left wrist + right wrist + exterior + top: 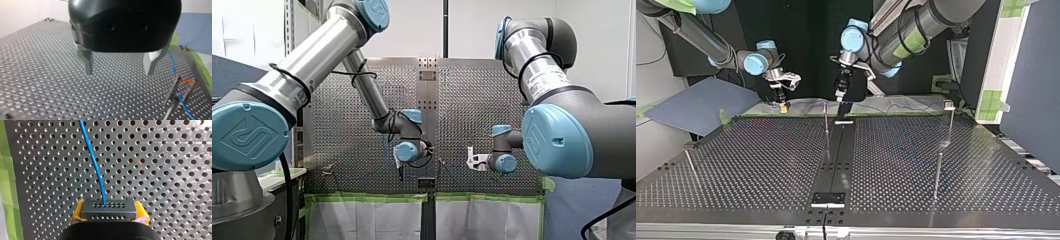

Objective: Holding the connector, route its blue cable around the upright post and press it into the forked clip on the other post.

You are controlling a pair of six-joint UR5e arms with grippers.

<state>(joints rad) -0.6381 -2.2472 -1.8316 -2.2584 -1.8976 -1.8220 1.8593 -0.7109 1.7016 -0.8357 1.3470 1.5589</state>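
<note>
In the right wrist view my right gripper [108, 212] is shut on a dark grey connector [108, 208], held between its yellow pads [77, 213]. The blue cable [94, 162] leaves the connector's face and runs ahead over the perforated table. In the top view my right gripper [782, 102] hangs at the far left edge of the table. My left gripper [840, 95] hangs near a thin upright post [826, 120]. Its metal fingers [88, 63] stand open with nothing between them. Beside them the blue cable [172, 61] runs down between thin metal prongs [175, 91].
Further slim posts stand at the top view's right [951, 122], [937, 175] and at its left [691, 165]. A black strip [838, 150] runs down the table's middle. Green tape [6, 182] lines the table edge beside my right gripper. A blue-grey sheet [696, 105] lies off the far left corner.
</note>
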